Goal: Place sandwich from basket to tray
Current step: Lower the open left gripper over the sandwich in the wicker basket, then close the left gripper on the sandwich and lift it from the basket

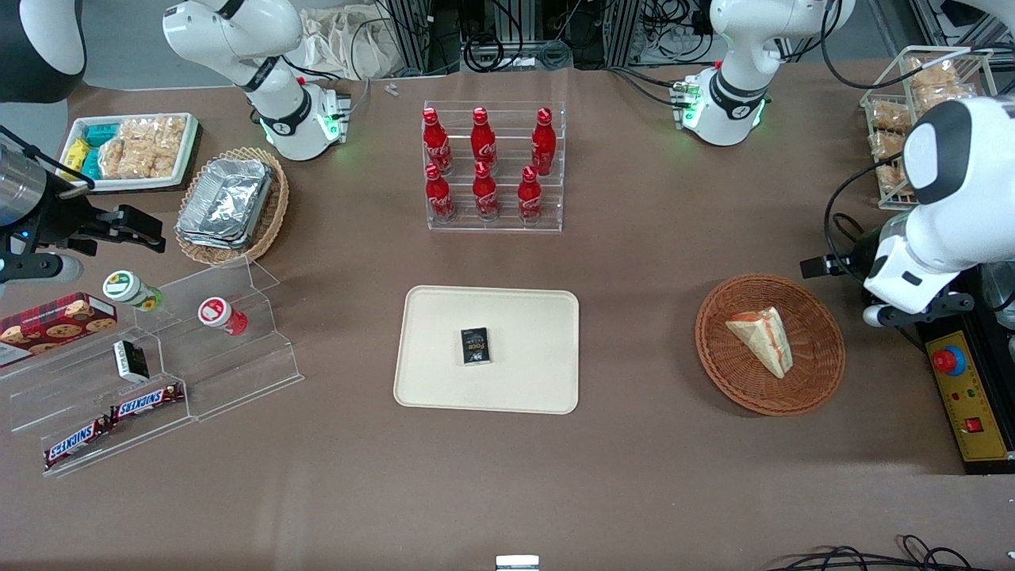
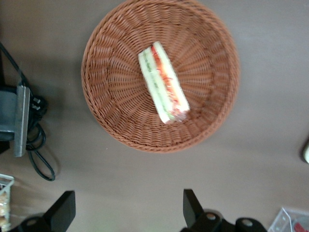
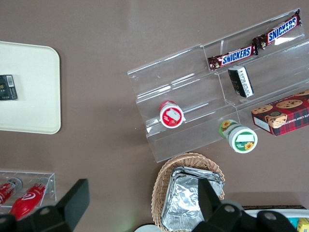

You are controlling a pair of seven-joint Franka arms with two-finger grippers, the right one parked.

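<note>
The sandwich (image 1: 763,337) is a wrapped wedge of pale bread with red and green filling, lying in the round reddish-brown wicker basket (image 1: 729,373). The wrist view shows the sandwich (image 2: 163,82) near the middle of the basket (image 2: 116,106). My left gripper (image 2: 128,205) is open with nothing between its fingers, and the bare table shows under it just outside the basket's rim. In the front view the gripper (image 1: 888,313) hangs beside the basket, toward the working arm's end. The cream tray (image 1: 444,381) lies mid-table with a small black box (image 1: 475,346) on it.
A control box with a red button (image 1: 963,396) and black cables (image 2: 38,154) lie close to the gripper. A rack of red bottles (image 1: 492,166) stands farther from the camera than the tray. A wire rack of bagged snacks (image 1: 912,103) stands at the working arm's end.
</note>
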